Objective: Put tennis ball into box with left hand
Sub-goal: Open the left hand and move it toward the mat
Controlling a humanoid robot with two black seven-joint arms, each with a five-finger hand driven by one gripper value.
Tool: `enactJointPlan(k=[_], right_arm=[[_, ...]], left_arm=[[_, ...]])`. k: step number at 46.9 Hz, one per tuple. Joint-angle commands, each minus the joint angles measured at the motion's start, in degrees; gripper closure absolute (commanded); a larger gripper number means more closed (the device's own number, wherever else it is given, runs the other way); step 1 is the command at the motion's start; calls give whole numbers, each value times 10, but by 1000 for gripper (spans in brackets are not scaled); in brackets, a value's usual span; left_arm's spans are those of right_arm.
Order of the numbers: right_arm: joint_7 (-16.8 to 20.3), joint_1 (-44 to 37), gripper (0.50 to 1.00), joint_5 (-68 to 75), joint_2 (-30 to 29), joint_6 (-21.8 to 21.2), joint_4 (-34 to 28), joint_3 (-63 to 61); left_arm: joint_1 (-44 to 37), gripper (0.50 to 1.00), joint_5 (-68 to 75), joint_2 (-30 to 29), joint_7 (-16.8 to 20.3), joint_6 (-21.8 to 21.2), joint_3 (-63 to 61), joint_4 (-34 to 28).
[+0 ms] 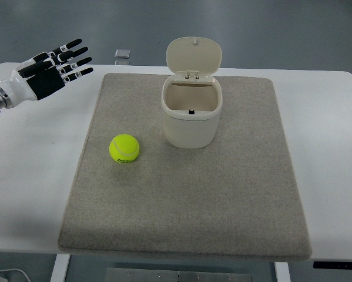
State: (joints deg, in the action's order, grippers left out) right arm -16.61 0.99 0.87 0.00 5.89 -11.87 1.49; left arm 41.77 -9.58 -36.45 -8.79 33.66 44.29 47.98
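A yellow-green tennis ball [124, 148] lies on the grey mat [181, 200], left of centre. Just right of it and farther back stands a cream box [191, 111] with its hinged lid [194, 54] flipped up and its inside showing empty. My left hand [53, 66], black and white, hovers over the table's far left corner, well to the left of and beyond the ball, fingers spread and holding nothing. No right arm shows.
The mat covers most of a white table [29, 176]. A small flat silver object [123, 54] lies on the floor beyond the table's back edge.
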Motion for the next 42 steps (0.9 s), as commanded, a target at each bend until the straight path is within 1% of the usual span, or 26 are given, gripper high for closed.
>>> enactJointPlan(k=[1,5,14,21,26,29,33,34,38,42], right_arm=[[0,0,562,0,0,0,0,0],[0,0,562,0,0,0,0,0],[0,0,560,0,0,0,0,0],[0,0,562,0,0,0,0,0],[0,0,562,0,0,0,0,0],[0,0,562,0,0,0,0,0],[0,0,562,0,0,0,0,0],[0,0,562,0,0,0,0,0],[0,0,560,0,0,0,0,0],[0,0,562,0,0,0,0,0]], left_arm=[[-1,506,-1,1,0,-5,1,4],[-2,506,-1,-1,0,-13,1,7],[5,506,-2,-5,0,-15,7,8],[5,506,-1,-7,0,-42,6,8],[5,506,0,-22,2,-36,9,13],[4,506,1,-40,3,-19,9,23],[5,506,11,-58,4,13,10,26],[6,506,17,-60,4,13,10,26],[7,506,66,-63,5,13,11,27],[8,506,161,-70,24,13,16,42]])
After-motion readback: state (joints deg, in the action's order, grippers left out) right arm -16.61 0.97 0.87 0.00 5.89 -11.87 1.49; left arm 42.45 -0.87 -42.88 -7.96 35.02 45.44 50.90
